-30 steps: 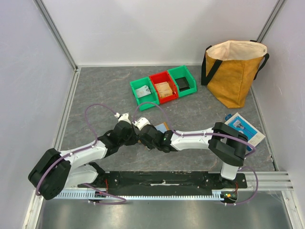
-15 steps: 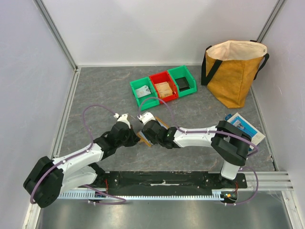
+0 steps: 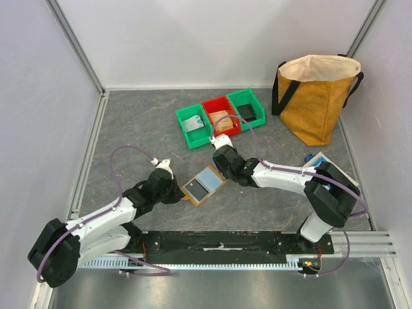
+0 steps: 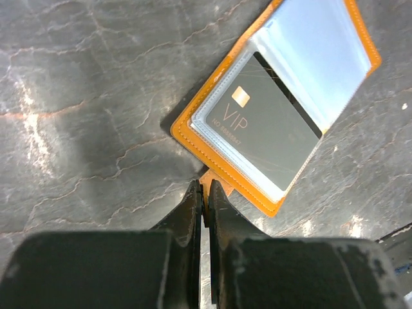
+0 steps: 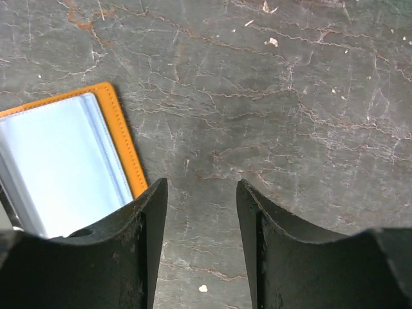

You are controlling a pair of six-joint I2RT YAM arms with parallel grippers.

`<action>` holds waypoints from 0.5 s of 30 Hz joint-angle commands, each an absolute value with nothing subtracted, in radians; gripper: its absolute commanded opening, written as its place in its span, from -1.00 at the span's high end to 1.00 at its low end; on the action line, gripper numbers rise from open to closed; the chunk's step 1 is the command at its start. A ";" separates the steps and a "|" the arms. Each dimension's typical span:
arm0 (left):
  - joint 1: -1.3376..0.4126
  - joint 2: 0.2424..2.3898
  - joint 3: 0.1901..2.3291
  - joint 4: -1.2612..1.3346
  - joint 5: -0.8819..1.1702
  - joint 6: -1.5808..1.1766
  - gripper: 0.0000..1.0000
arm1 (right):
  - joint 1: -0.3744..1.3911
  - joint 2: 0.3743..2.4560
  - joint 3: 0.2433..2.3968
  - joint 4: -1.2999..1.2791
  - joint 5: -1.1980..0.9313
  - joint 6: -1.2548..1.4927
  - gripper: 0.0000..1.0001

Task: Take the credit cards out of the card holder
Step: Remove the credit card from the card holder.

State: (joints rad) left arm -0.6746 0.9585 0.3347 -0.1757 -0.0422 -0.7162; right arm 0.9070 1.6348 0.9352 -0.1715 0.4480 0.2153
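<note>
From above, the card holder (image 3: 212, 174) lies open and flat on the table (image 3: 141, 129), in front of the arms and between them. The left claw (image 3: 180, 194) sits at the holder's near left corner. The right claw (image 3: 226, 166) hangs just past its far right corner. Behind them stand a green bin (image 3: 194, 125), a red bin (image 3: 222, 119) and another green bin (image 3: 246, 111) in a row, with a mustard bag (image 3: 315, 106) to the right.

At the left wrist, the left claw (image 4: 206, 193) is pressed together on a small orange tab at the edge of the card holder (image 4: 193, 138). A dark grey credit card (image 4: 267, 132) marked VIP sits in a clear sleeve on the near half. The far half shows a pale blue panel (image 4: 322, 45).

At the right wrist, the right claw (image 5: 196, 193) is spread, with only bare table between its fingers. The orange-rimmed corner of the card holder (image 5: 119, 129) lies just left of the left finger (image 5: 148, 219).
</note>
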 commanded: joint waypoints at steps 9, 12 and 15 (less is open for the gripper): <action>-0.676 0.874 0.379 -0.271 -0.224 -0.706 0.23 | 0.905 1.594 0.910 0.087 -0.113 0.342 -0.05; -0.676 0.844 0.429 -0.297 -0.238 -0.689 0.00 | 0.900 1.631 0.902 0.168 -0.217 0.396 -0.04; -0.676 0.819 0.508 -0.330 -0.172 -0.669 -0.01 | 0.891 1.661 0.900 0.215 -0.256 0.425 0.01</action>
State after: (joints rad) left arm -0.6746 0.8604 0.3878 -0.3107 -0.1822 -0.7120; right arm 0.9009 1.6203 0.9142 0.0761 -0.0978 0.3470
